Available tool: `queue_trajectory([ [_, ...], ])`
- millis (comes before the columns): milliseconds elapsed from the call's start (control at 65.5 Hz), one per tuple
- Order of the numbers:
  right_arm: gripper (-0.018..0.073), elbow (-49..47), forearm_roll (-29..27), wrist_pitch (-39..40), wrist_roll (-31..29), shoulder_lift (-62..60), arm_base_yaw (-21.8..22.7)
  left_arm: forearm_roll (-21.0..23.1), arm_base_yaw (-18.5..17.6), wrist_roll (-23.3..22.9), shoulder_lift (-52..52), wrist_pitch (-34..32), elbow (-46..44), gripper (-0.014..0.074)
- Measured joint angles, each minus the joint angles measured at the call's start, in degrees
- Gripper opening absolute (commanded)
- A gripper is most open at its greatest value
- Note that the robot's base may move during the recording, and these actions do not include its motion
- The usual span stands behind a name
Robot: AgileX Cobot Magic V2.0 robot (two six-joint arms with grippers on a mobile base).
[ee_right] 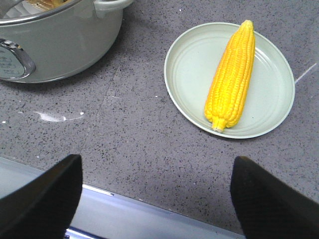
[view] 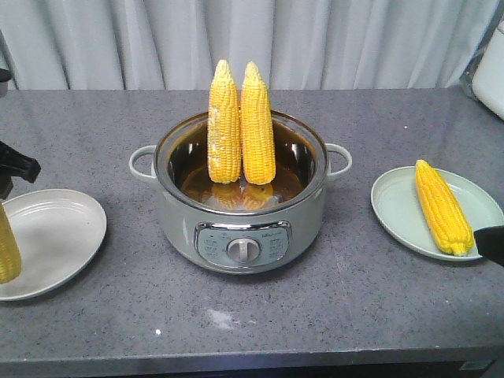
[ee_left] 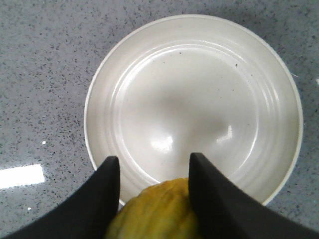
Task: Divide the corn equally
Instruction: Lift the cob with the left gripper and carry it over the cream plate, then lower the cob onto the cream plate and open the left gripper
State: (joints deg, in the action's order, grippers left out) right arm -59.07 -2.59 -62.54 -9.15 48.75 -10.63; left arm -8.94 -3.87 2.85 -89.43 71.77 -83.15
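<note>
Left gripper (ee_left: 154,160): clamped on a cob (ee_left: 160,211), one dark finger on each side of the rounded end. The cob hangs lengthwise below the wrist.
Position of held cob: above the near rim of the white plate (ee_left: 199,89), not touching it as far as can be judged. The plate is otherwise bare.
Reason for hold: a grip across the cob's width stops a round, slippery item from rolling. This looks like the setting-down stage.
Right gripper (ee_right: 157,164): fingers spread wide with nothing between them, hovering over the counter (view: 354,291) just short of the green plate (ee_right: 189,69).
Green plate contents: one cob (ee_right: 232,74) lying flat along the plate, thick end toward the camera.
Pot (view: 181,213): two cobs (view: 224,126) (view: 257,130) stand on end side by side, tips up and leaning on the far wall, so their upper halves are free to grasp.
Progress: judged about halfway; one cob is plated, one is arriving and two are left.
Risk: a drop at the rim could let the cob roll off.
</note>
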Motion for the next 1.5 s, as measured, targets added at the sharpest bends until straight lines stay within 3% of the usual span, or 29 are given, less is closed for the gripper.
queue_trajectory([
  [153, 0.0577, 0.0, 0.0, 0.0, 0.0, 0.0, 0.0, 0.08, 0.0, 0.0, -3.8, -0.36, 0.0, 0.0267],
  [412, 0.0577, 0.0, 0.0, 0.0, 0.0, 0.0, 0.0, 0.08, 0.0, 0.0, -6.19, -5.48, -0.06, 0.0461],
  [534, 0.0577, 0.0, 0.0, 0.0, 0.0, 0.0, 0.0, 0.65, 0.0, 0.0, -7.18, -7.36, -0.06, 0.0503],
  [1374, 0.0577, 0.0, 0.0, 0.0, 0.0, 0.0, 0.0, 1.47, 0.0, 0.0, -11.62, -13.84, -0.06, 0.0507],
  [1496, 0.0577, 0.0, 0.0, -0.03, 0.0, 0.0, 0.0, 3.12, 0.0, 0.05, -10.79, -16.14, -0.06, 0.0507],
])
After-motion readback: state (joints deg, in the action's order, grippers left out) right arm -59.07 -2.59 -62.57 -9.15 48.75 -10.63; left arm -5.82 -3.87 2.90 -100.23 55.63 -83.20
